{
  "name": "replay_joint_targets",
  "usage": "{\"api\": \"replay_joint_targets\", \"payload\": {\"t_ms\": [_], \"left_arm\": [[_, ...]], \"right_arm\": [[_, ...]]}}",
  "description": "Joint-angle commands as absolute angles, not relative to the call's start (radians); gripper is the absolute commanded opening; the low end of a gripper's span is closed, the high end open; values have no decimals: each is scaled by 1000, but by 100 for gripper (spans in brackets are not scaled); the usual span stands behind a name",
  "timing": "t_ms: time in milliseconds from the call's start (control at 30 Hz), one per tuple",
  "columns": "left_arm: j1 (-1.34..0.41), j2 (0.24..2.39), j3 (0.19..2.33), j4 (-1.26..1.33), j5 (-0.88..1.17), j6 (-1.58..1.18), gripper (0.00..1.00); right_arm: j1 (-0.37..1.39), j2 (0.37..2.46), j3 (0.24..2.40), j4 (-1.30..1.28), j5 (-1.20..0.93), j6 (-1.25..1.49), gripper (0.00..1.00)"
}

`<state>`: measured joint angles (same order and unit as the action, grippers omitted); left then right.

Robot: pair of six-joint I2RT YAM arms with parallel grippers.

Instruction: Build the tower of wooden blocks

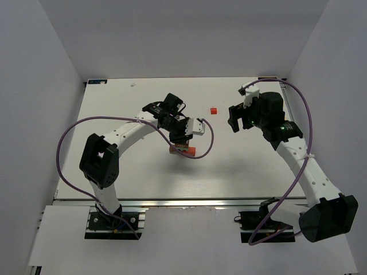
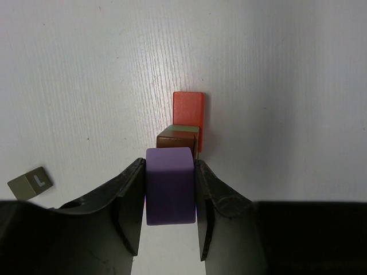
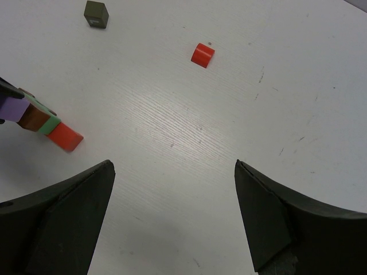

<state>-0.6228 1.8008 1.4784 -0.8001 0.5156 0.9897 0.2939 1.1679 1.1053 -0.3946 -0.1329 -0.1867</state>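
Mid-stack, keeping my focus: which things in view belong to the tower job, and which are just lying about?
Job: lilac block, gripped by left end effector; tower of brown, green, red blocks.
Lying about: loose red cube; dark block; purple cables.

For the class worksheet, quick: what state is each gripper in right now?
Left gripper: closed on the lilac block.
Right gripper: open, holding nothing.
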Motion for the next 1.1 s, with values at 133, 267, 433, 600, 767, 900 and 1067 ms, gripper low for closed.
{"api": "replay_joint_targets", "payload": {"t_ms": [133,267,433,600,767,900,1067], "left_arm": [[-617,1749,1473,-775,535,996,0],[-617,1746,1470,-766,538,991,0],[-617,1743,1465,-758,541,986,0],[-615,1735,1459,-772,545,1003,0],[-615,1729,1448,-759,545,1000,0],[-615,1724,1448,-759,549,1002,0],[-614,1723,1450,-755,549,997,0]], "right_arm": [[290,1163,1149,-383,-130,-189,89],[290,1164,1149,-385,-130,-190,89],[290,1160,1149,-387,-130,-190,89],[288,1154,1149,-391,-129,-190,89],[290,1157,1154,-388,-135,-190,89],[288,1160,1157,-388,-138,-190,89],[288,1167,1163,-390,-141,-190,89]]}}
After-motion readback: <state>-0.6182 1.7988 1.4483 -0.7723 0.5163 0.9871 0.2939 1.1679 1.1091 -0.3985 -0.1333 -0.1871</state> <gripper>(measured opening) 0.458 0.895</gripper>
